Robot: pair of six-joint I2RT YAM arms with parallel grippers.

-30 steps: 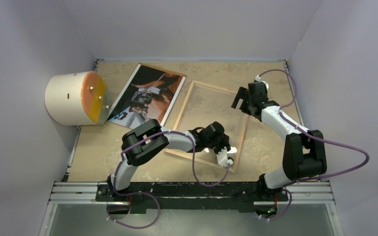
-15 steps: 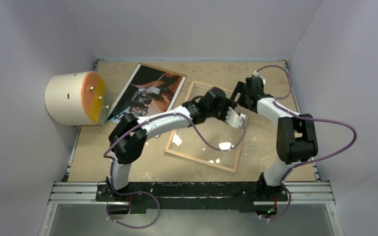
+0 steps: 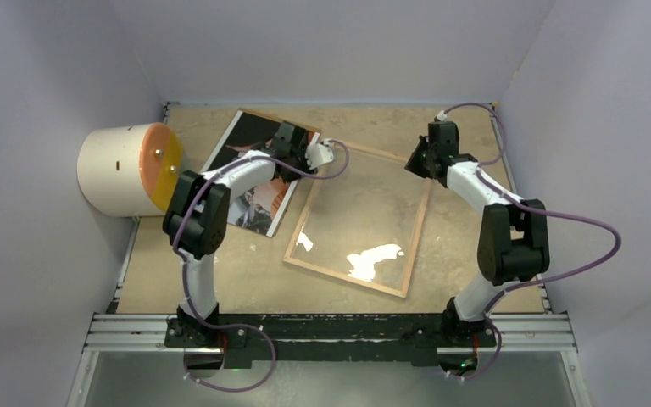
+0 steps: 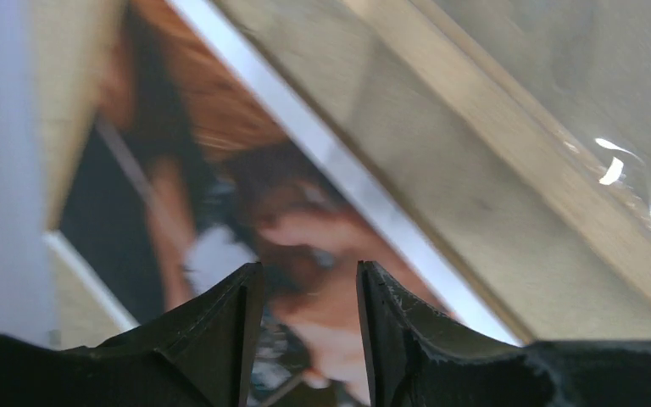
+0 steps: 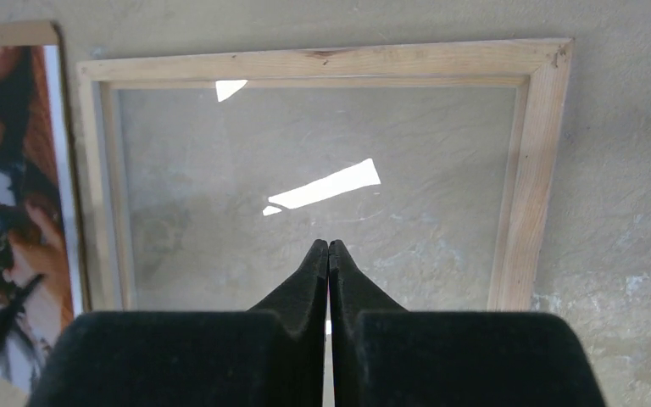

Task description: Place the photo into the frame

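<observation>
The photo [image 3: 254,129] lies face up at the back left of the table, dark with orange tones, and my left arm crosses it. My left gripper [image 3: 303,155] hovers over its right edge, jaws open with nothing between them [image 4: 309,267]; the blurred photo [image 4: 220,195] fills the view below. The frame [image 3: 418,229] lies flat at mid-table, wood-brown back up, its glass glinting. A wooden side of the frame [image 4: 509,136] runs just right of the photo. My right gripper [image 3: 413,164] is shut and empty [image 5: 329,246] above the frame [image 5: 530,170] near its far right corner. The photo [image 5: 17,170] shows at left.
A white cylinder with an orange face [image 3: 127,170] lies on its side against the left wall, close to the photo's left edge. A thin brown board edge [image 5: 8,34] shows beyond the photo's far side. Walls close in on three sides; a metal rail [image 3: 331,331] runs along the near edge.
My left arm swung from the frame's near right corner across to the photo, and its jaws opened. My right gripper drew back towards the frame's far right corner and shut.
</observation>
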